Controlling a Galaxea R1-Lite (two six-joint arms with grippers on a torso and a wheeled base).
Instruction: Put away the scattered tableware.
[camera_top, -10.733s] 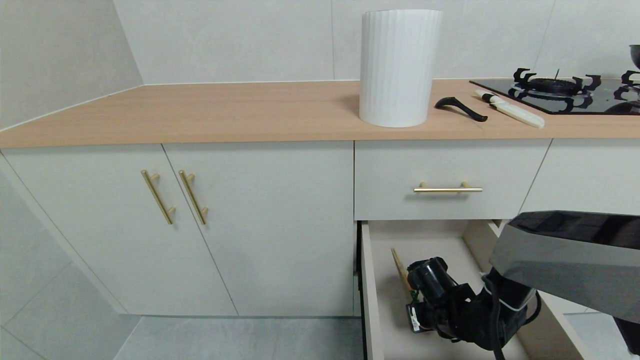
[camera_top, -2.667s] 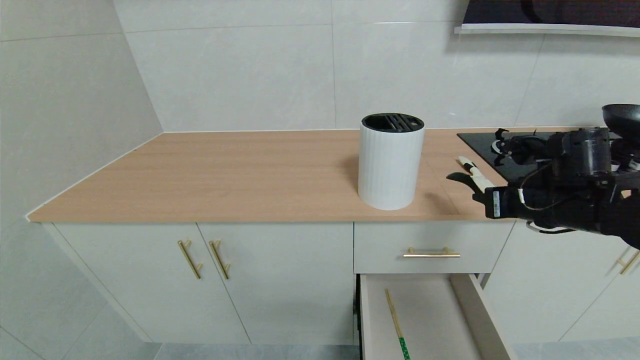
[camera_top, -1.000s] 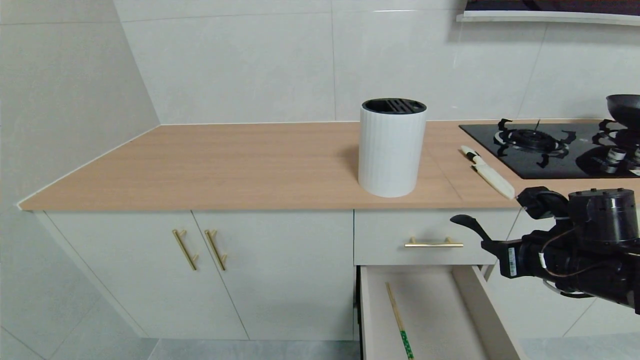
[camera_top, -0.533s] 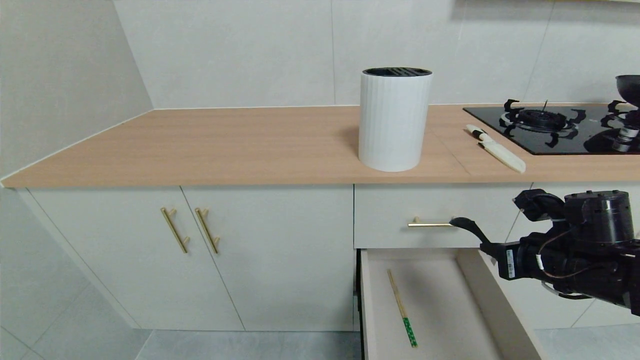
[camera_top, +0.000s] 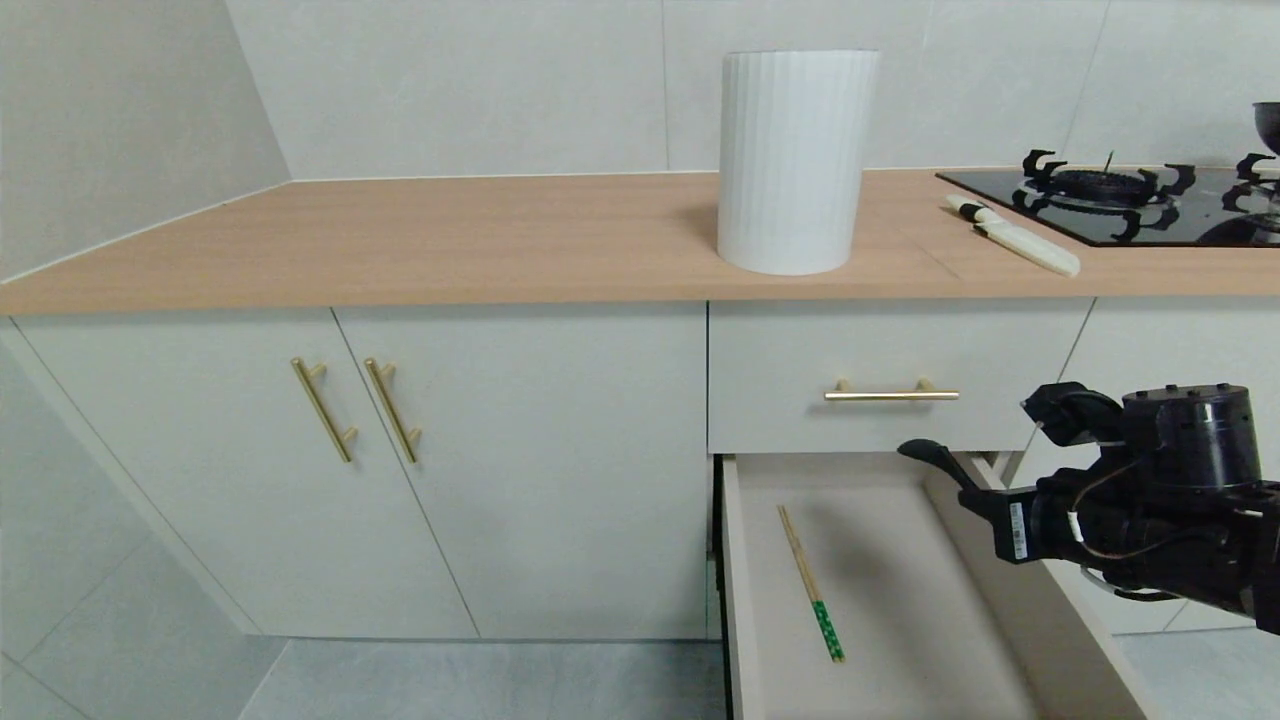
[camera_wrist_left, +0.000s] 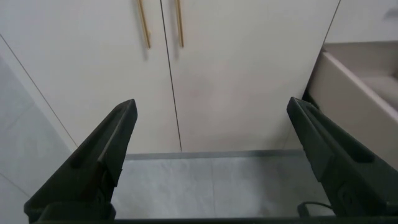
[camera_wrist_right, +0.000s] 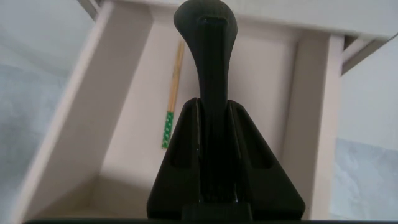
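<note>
The right hand (camera_top: 985, 500) is clenching the black utensil (camera_top: 935, 462) by its handle, fingers pressed tight on both sides, so that the rounded end is pointing out ahead of the wrist. It is hanging at about 4 o'clock in the head view, by the right wall of the open drawer (camera_top: 742, 560). From the wrist camera, the utensil (camera_wrist_right: 205, 37) is lying along the line of the drawer floor, probably so it can be lowered flat. The chopsticks (camera_top: 812, 600) are already resting inside, at about 8 o'clock from the hand and apart from it, lengthwise near the drawer's left wall. That is leaving bare floor on the right, which is likely where the utensil is heading. The knife (camera_top: 1015, 238) is lying on the worktop (camera_top: 450, 240) at 3 o'clock of the white ribbed holder (camera_top: 795, 160), not yet put away. The left hand (camera_wrist_left: 211, 162) is hanging low before the cabinet doors (camera_wrist_left: 161, 37), its fingers spread wide and gripping nothing.
</note>
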